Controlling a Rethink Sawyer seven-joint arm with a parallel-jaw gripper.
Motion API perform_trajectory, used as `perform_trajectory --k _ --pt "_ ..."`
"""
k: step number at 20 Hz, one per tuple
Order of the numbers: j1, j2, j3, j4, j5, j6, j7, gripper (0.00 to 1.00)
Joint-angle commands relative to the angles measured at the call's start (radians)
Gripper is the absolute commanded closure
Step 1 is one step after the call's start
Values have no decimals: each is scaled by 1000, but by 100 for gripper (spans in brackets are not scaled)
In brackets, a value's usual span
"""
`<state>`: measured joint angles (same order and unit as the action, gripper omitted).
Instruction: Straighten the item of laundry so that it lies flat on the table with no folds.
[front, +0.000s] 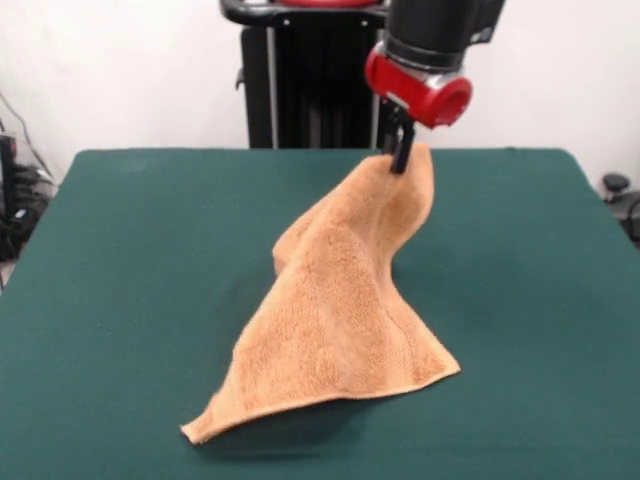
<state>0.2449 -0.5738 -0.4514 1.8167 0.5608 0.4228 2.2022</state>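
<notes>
On the green table (120, 260), the fingers (401, 152) pinch the towel (340, 320).

Orange-tan towel (335, 330), dark green table (120, 300)

Your Sawyer's arm (440, 30) shows a fat, dark grey to black cylindrical segment at the top of the front view, ending in a glossy red collar (418, 88) with a rounded red knob (447, 100) jutting from its side. Below the collar you see the slim black gripper (400, 158), a short dark stem narrowing downward. Behind it stands the black pedestal (310, 85), an upright column with vertical ribs and pale strips, topped by a black rim edged in red.
</notes>
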Motion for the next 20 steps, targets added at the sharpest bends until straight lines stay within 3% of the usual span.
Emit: perform_trajectory --k 1,4,12,20 --pt "-81 99 147 -6 -2 -108 133 100" --pt "-109 97 173 -11 -20 -99 107 100" --pt "-72 159 67 -139 -143 -32 58 100" --pt "-134 148 119 -140 -194 -29 62 100"
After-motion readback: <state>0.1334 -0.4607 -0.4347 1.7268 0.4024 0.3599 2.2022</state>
